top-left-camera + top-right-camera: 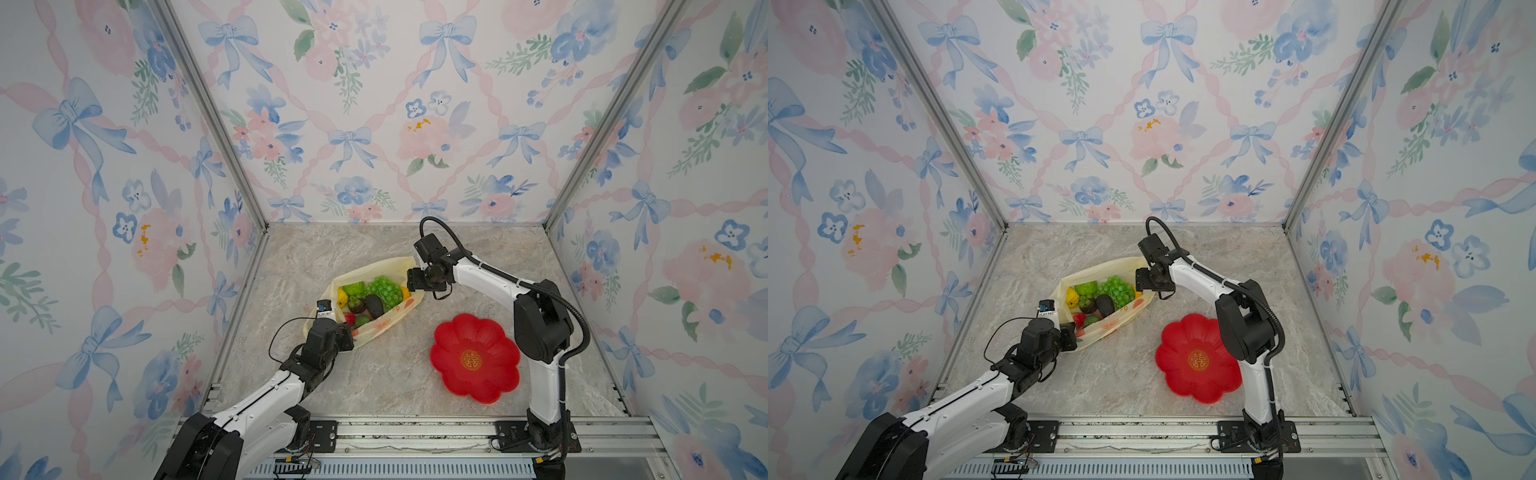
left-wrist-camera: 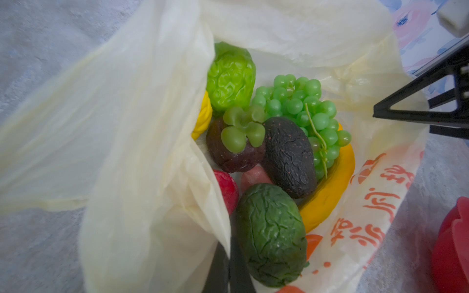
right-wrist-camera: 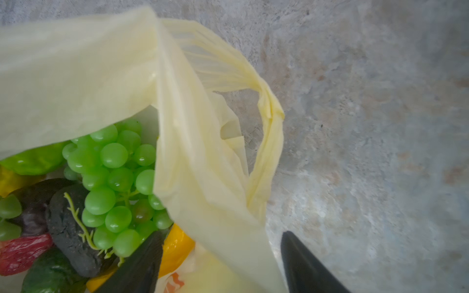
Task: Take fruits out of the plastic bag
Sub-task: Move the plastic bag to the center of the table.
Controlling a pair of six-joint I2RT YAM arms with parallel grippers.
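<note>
Plastic bag point(image 2: 142, 126) fold is covering most of the strawberry point(image 2: 227, 190) and lemon point(image 2: 204, 116) in the left wrist view. Grape bunch point(image 2: 302, 106) and avocado point(image 2: 289, 157) are hiding much of the banana point(image 2: 330, 195). Frame edge is cutting off the red plate point(image 2: 451, 248) and the left gripper point(image 2: 229, 253) fingers. Right wrist view is showing blurred, with the right gripper point(image 3: 222, 234) fingers running off the edge. In both top views, fingertips are reading too small to tell.

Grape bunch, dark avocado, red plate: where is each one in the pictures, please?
grape bunch point(image 2: 294, 106), left wrist view, on a middle grape.
dark avocado point(image 2: 289, 157), left wrist view, middle of its skin.
red plate point(image 1: 453, 345), a top view, a bare petal.
</note>
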